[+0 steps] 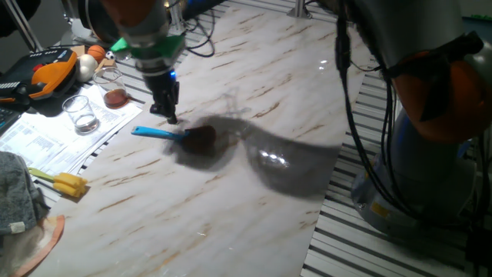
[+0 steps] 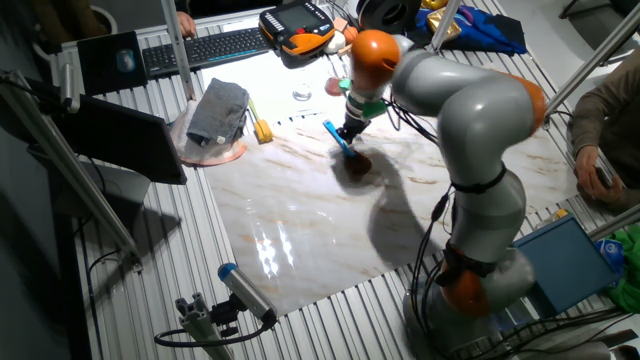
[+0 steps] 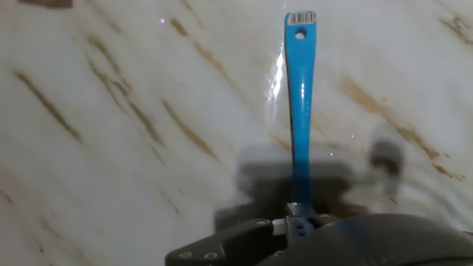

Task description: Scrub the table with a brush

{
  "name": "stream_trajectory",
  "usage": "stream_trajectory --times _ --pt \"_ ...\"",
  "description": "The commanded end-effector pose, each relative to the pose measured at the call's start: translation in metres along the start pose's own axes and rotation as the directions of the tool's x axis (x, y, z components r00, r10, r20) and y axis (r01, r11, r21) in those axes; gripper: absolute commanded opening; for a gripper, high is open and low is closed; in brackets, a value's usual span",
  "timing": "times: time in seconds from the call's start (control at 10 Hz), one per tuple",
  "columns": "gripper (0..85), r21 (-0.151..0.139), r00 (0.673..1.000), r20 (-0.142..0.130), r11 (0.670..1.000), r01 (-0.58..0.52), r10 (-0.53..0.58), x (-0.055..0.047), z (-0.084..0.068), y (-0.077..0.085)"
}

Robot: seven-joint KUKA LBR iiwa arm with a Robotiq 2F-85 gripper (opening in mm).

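Observation:
The brush (image 1: 165, 133) lies flat on the marble table (image 1: 254, 77), its blue handle pointing left and its brown head (image 1: 201, 139) to the right in shadow. My gripper (image 1: 171, 118) points down just over the handle, near the head. No view shows the gap between the fingers. In the hand view the handle (image 3: 299, 111) runs from the top edge down under the hand, and the head is hidden. In the other fixed view the gripper (image 2: 348, 136) stands over the brush (image 2: 335, 133) at the table's (image 2: 300, 230) far side.
To the left of the slab lie papers, a glass (image 1: 81, 114), a jar (image 1: 114, 94) and an orange pendant (image 1: 48, 71). A yellow-handled sponge tool (image 1: 61, 181) and a grey cloth (image 1: 17, 192) lie at the front left. The robot base (image 1: 430, 123) stands at the right.

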State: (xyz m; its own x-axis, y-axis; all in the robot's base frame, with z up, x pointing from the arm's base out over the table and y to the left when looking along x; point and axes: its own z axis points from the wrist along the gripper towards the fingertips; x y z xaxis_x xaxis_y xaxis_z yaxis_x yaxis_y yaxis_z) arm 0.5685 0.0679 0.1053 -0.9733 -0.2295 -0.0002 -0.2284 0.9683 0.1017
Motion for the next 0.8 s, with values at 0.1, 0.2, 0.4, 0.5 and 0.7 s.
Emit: stream_trajectory --times 0.1,0.2,0.4,0.5,0.7 --pt "0.0 0.015 1.0 0.014 1.0 0.0 0.0 0.0014 0.0004 0.0008" --pt "0.0 0.018 1.0 0.013 1.0 0.002 -0.002 0.0008 0.0005 0.0013" --pt "0.0 0.014 1.0 0.01 1.0 -0.001 0.001 0.0002 0.001 0.0023" --pt "0.0 0.01 1.0 0.004 1.0 -0.012 0.012 -0.0009 0.0021 0.0035" --pt "0.0 0.011 1.0 0.003 1.0 -0.026 0.026 -0.0041 0.0047 0.009"
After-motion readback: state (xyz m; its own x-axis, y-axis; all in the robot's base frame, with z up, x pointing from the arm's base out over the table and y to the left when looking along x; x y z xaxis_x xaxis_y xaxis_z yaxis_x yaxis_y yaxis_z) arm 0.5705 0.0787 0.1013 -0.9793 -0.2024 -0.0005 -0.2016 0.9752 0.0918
